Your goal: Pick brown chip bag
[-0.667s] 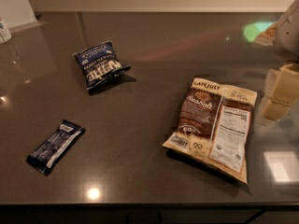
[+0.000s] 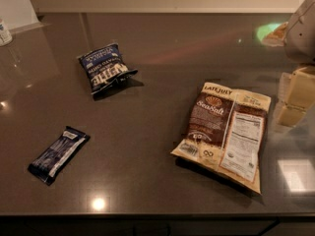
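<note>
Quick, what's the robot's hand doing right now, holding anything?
The gripper: right edge, beside the brown chip bag, which lies ungrasped on the counter; it is open.

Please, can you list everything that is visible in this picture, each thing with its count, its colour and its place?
brown chip bag: one, tan and brown with a white label, lying flat on the right part of the counter
blue chip bag: one, dark blue, left of centre, farther back
bar wrapper: one, dark blue, front left, apart from both bags
container: one, white, far left edge at the back, partly cut off
counter: one, dark and glossy, under all the items
arm: one, grey, upper right edge
claw: one, pale cream, right edge, beside the brown chip bag's top right corner
</note>
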`<state>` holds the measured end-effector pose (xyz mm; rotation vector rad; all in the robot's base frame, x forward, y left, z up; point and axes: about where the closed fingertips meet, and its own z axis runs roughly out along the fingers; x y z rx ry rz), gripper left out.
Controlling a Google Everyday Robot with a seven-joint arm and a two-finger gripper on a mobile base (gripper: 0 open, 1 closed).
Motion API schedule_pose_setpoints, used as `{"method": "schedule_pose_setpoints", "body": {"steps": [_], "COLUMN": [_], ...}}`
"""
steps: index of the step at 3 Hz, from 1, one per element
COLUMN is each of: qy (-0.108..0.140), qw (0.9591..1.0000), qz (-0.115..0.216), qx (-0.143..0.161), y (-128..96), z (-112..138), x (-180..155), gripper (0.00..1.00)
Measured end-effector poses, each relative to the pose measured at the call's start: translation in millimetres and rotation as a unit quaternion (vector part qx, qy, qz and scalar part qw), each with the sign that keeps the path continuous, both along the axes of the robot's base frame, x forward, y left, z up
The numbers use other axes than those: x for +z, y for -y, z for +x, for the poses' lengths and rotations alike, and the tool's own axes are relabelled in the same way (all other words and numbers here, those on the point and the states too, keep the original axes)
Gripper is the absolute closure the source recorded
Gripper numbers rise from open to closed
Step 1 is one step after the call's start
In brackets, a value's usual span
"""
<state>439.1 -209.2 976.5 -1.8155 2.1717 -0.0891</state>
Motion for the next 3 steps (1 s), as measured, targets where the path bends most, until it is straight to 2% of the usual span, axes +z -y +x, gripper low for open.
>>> {"method": "schedule_pose_setpoints", "body": {"steps": [1, 2, 3], "qy": [-0.02, -0.039, -0.053], "qw": [0.9959, 0.9805, 0.957], "qz": [-0.011, -0.019, -0.03], "qx": [0.087, 0.192, 0.284], "y": [-16, -27, -30], "z": [2, 2, -1], "x": [-15, -41, -65], "gripper": [0.0, 0.0, 0.0]}}
